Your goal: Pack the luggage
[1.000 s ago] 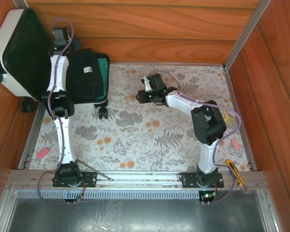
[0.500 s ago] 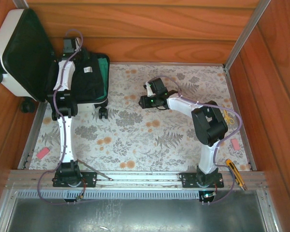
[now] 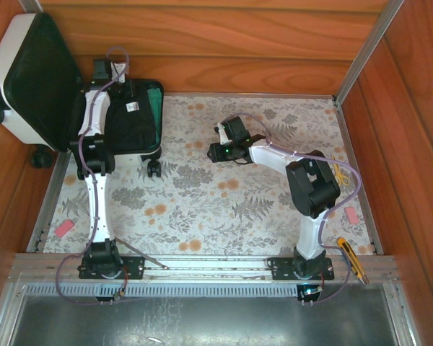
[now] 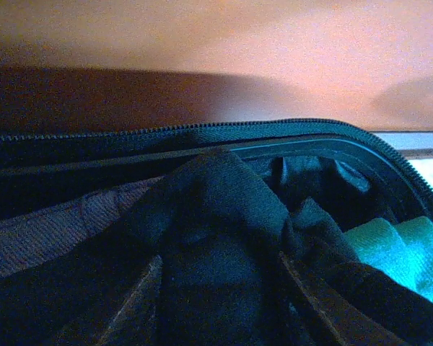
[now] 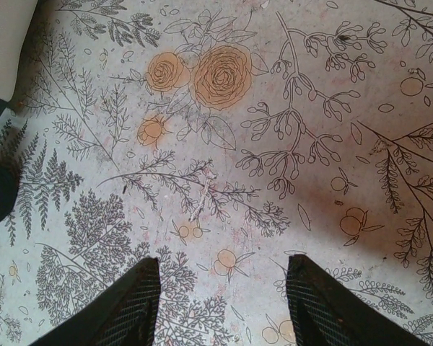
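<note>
Left arm [image 3: 94, 191] reaching into luggage [image 3: 18, 36], left end effector [image 4: 220, 258] straddling black garment [image 4: 216, 202], grip unclear, zipper rim [image 4: 274, 130] ahead, right end effector [image 5: 222, 261] half-open over tabletop [image 5: 310, 108]

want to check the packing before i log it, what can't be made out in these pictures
- Left wrist view: whether the left gripper grips the black garment; dim, cloth bunches around it.
- Left wrist view: what the green cloth is; the black garment covers it, right edge cuts it.
- Top view: the white tag on the black garment, too small to read.
</note>
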Motion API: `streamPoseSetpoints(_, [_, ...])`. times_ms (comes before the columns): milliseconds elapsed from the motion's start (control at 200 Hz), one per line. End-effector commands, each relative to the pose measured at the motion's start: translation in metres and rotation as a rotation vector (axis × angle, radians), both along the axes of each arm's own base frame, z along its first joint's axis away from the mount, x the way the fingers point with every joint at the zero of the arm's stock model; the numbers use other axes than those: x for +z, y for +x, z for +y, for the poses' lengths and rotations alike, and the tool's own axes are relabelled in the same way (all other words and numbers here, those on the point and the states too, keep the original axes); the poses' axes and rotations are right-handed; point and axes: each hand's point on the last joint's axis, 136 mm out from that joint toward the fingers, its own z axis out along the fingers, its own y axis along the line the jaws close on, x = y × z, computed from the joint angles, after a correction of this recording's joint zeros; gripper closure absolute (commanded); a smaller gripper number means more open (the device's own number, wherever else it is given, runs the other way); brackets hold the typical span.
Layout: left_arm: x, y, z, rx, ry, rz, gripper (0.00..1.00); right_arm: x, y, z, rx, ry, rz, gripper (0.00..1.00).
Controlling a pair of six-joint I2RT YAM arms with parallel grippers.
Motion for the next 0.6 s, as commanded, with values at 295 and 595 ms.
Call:
streamPoseSetpoints(295, [0.042, -0.027, -0.025, -0.028, -0.027, 0.051, 0.37, 0.028, -0.012, -0.011, -0.013, 0.008, -0.025, 0.48])
streamPoseSetpoints(595, [0.157, -0.031, 0.008, 0.177, 0.077, -0.163, 0.37, 0.031, -0.013, -0.014, -0.014, 0.001, -0.042, 0.48])
